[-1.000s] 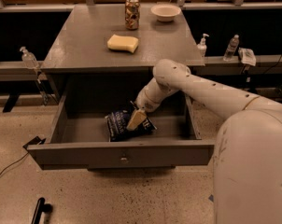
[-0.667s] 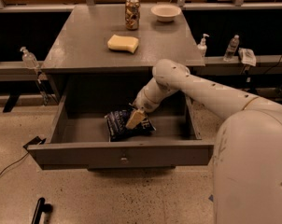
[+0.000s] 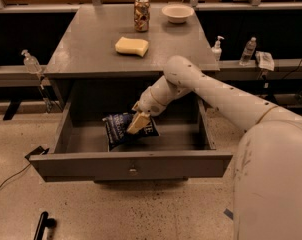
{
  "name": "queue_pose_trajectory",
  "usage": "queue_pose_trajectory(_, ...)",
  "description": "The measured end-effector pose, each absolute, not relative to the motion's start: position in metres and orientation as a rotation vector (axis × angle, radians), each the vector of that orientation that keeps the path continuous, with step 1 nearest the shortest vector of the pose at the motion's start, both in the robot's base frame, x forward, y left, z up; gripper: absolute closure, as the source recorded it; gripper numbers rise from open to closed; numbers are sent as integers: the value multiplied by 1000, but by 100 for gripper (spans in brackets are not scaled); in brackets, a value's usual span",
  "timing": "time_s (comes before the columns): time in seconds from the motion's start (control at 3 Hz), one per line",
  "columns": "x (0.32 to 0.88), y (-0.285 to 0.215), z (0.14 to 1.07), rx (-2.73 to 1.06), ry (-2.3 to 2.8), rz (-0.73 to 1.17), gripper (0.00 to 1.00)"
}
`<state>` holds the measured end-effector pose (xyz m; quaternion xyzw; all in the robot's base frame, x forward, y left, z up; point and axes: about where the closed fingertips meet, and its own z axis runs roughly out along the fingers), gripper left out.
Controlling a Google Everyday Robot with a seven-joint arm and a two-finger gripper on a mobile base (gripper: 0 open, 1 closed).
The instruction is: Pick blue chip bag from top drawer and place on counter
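Observation:
The blue chip bag (image 3: 122, 130), dark navy with white lettering, is in the open top drawer (image 3: 131, 165), near its middle. Its upper edge is tilted up off the drawer floor. My gripper (image 3: 137, 123) reaches down into the drawer from the right and its tan fingers are shut on the bag's right part. The white arm (image 3: 216, 91) crosses over the drawer's right side. The grey counter (image 3: 91, 44) lies above the drawer, behind the gripper.
On the counter sit a yellow sponge (image 3: 131, 46), a can (image 3: 141, 8) and a white bowl (image 3: 177, 13). Small bottles (image 3: 217, 48) stand on low shelves at both sides. A black cable and a dark object (image 3: 41, 225) lie on the floor at the left.
The gripper has shifted slightly up and to the left with the bag. The bag's upper edge now stands a little higher in the drawer.

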<state>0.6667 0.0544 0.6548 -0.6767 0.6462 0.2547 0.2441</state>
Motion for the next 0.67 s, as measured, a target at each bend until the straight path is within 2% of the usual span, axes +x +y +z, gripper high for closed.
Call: queue_pose_trajectory(0.67,622,98,733,-2052,1410,663,100)
